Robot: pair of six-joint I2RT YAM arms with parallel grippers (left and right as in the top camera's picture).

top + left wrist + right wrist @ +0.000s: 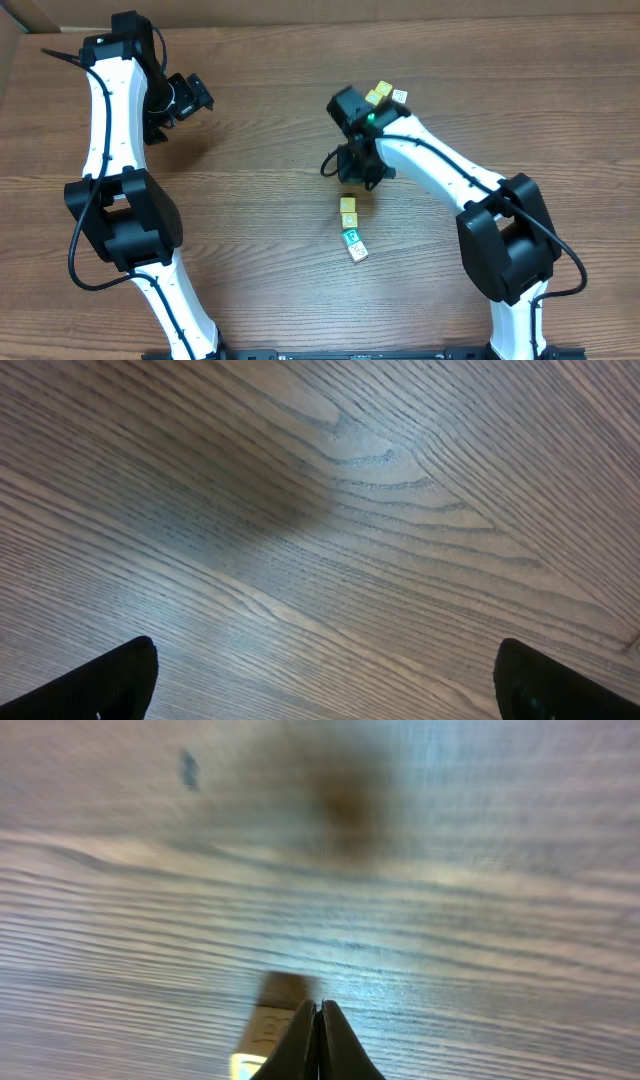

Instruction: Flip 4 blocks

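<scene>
Four blocks (348, 219) lie in a short row running away from the right pincer (354, 182): two yellow nearest its tips, then the teal-green one (351, 237), then the cream one (358, 254). The pincer is pressed shut and holds nothing. Its tip moves above the table near the first yellow block (268, 1025), likely so the narrow point can tip it over. The left pincer (188, 97) hangs wide, well apart over the table (320, 510), probably to stay clear.

Wood-grain table (260, 150), sm. blocks (348, 219) scattered
</scene>
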